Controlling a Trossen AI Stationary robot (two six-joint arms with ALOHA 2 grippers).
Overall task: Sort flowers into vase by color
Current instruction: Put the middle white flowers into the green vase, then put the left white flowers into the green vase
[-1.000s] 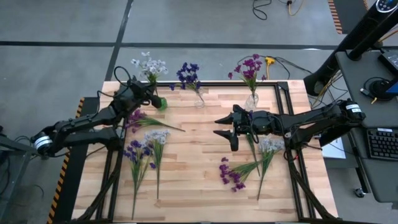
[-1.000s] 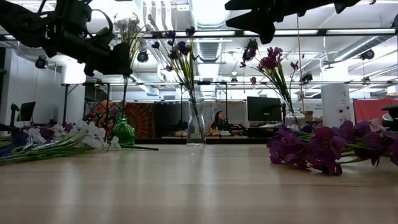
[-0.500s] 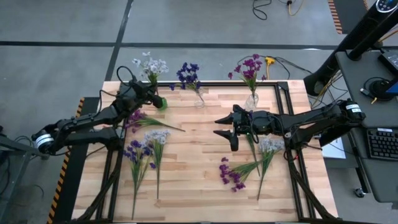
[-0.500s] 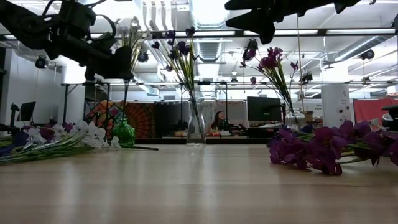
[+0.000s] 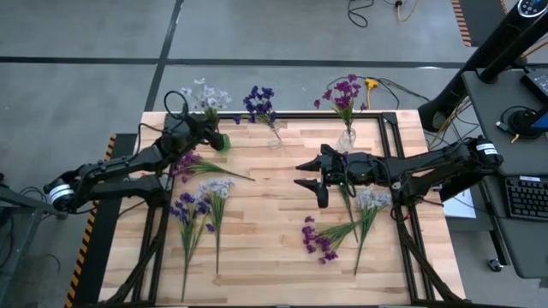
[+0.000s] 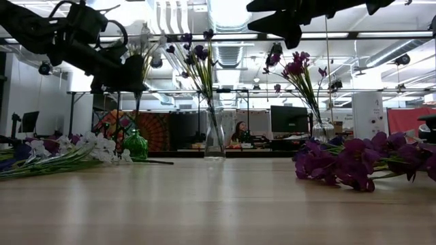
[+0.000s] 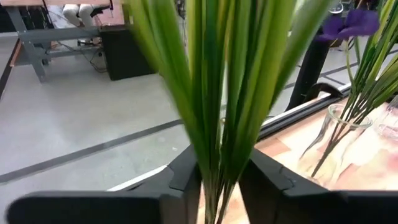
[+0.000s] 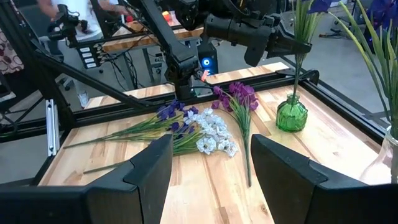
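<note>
the wooden table (image 5: 274, 248) fills the middle of the high view, with a black frame round it. the right arm (image 5: 428, 175) comes in from three o'clock and hangs over the table's centre-right; the right gripper (image 5: 310, 175) is raised off the wood, its fingers spread with nothing between them, as the right wrist view shows. the left arm (image 5: 111, 171) comes in from nine o'clock and reaches toward eleven o'clock, where the left gripper (image 5: 205, 133) sits just above the green vase (image 5: 223, 141). in the left wrist view its fingers (image 7: 186, 171) flank a bunch of green stems (image 7: 217, 93), touching or nearly so; whether they pinch them or have let go, i cannot tell.

loose flowers lie in three lots on the table: a blue-violet and whitish bundle (image 5: 201, 210) at eight o'clock, one magenta sprig (image 5: 197, 164) just beside the left arm at ten o'clock, and a pale and magenta bundle (image 5: 342, 227) at five o'clock under the right arm.

three vases stand along the twelve o'clock edge. the green vase holds the whitish sprigs (image 5: 204, 92), which the left gripper is at. the clear middle vase (image 5: 274, 135) holds dark blue-violet blossoms (image 5: 259, 103). the clear right vase (image 5: 347, 137), at one o'clock, holds magenta blossoms (image 5: 342, 92).

in the low view a person (image 6: 240, 131) sits far behind the table beside a monitor (image 6: 287, 119).
</note>
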